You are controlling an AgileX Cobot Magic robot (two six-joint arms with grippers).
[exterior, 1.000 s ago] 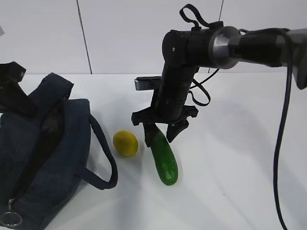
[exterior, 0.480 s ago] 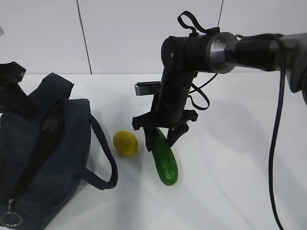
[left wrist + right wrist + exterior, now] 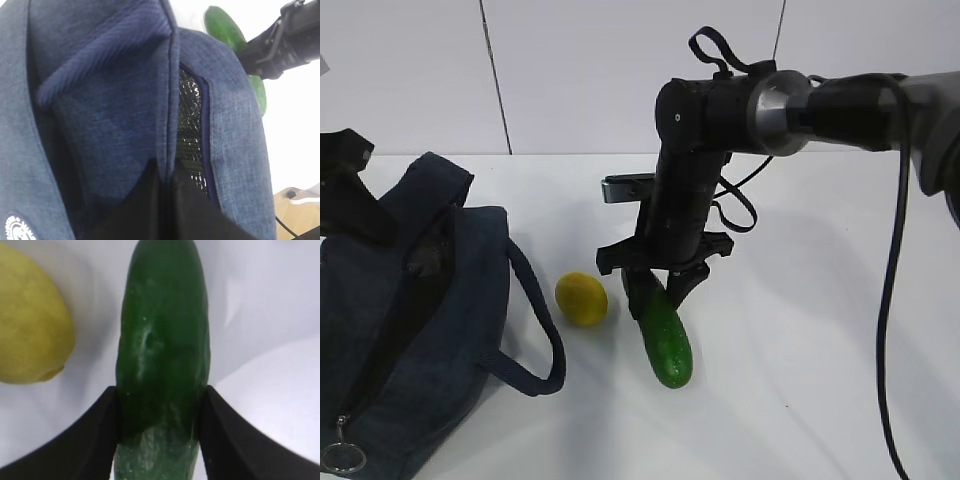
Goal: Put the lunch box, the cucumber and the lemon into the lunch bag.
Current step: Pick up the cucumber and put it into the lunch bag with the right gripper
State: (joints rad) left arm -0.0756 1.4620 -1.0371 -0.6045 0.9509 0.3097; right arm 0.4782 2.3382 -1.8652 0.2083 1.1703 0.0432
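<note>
The dark green cucumber [image 3: 666, 342] lies on the white table, its far end between the fingers of my right gripper [image 3: 658, 290]. In the right wrist view both black fingers press against the sides of the cucumber [image 3: 162, 355], so the right gripper [image 3: 161, 396] is shut on it. The yellow lemon [image 3: 582, 298] sits just left of the cucumber, also seen as the lemon [image 3: 30, 325]. The navy lunch bag [image 3: 420, 330] lies at the left. My left gripper [image 3: 167, 172] is shut on the fabric edge of the lunch bag [image 3: 100, 125], beside its silver lining. The lunch box is out of view.
A loop handle [image 3: 535, 345] of the bag curves out toward the lemon. The zipper's metal ring pull [image 3: 342, 457] hangs at the bag's near corner. A white tiled wall [image 3: 570, 70] stands behind the table.
The right gripper's fingers have closed in onto the cucumber's far end, and the arm has settled slightly lower. The left gripper, bag and lemon have not moved.
</note>
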